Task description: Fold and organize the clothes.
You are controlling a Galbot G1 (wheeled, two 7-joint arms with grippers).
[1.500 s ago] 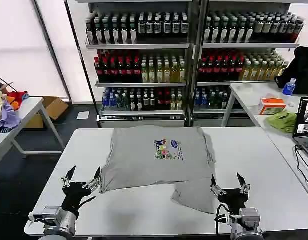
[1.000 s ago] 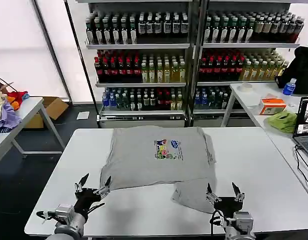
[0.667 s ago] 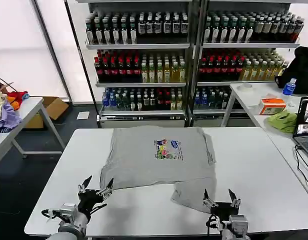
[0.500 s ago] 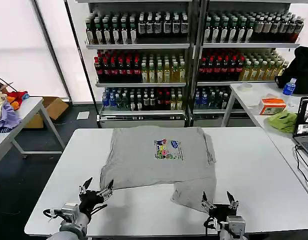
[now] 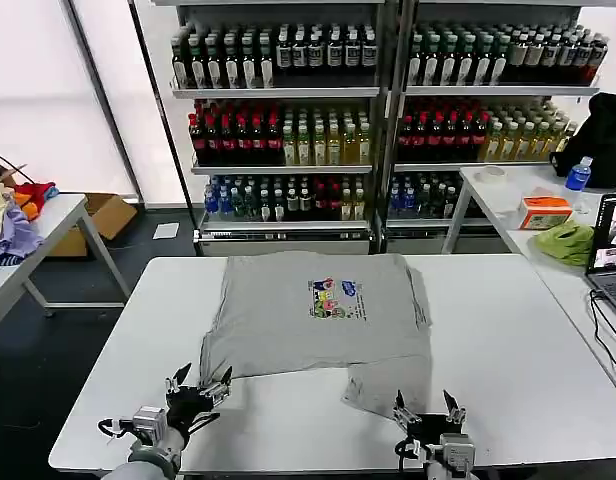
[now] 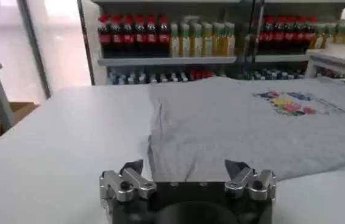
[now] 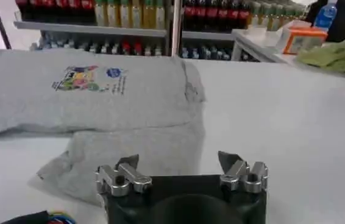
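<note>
Grey cotton fills the middle of the head view, but nearest the camera, at the bottom edge, sit the two tools. The left tool [image 5: 198,383] hangs low at the lower left of the frame, jaws spread wide and empty, just short of the shirt's [image 5: 318,315] near left corner. The right tool [image 5: 426,408] sits at the lower centre-right, also wide and holding nothing, just beside the folded flap that sticks out at the hem. In the left wrist view the left tool [image 6: 186,170] faces the hem edge; in the right wrist view the right tool [image 7: 178,164] faces that rumpled flap. Beyond them the shirt lies flat on the white bench [image 5: 508,330], print [image 5: 336,299] up, reaching to the far edge. Behind, at the top of the frame, stand shelves of bottles [image 5: 288,130]. The risk from here, I judge, is uneven pinching: the right tool may catch only the top layer of the doubled flap, so a lift would drag the fold open and skew the shirt
</note>
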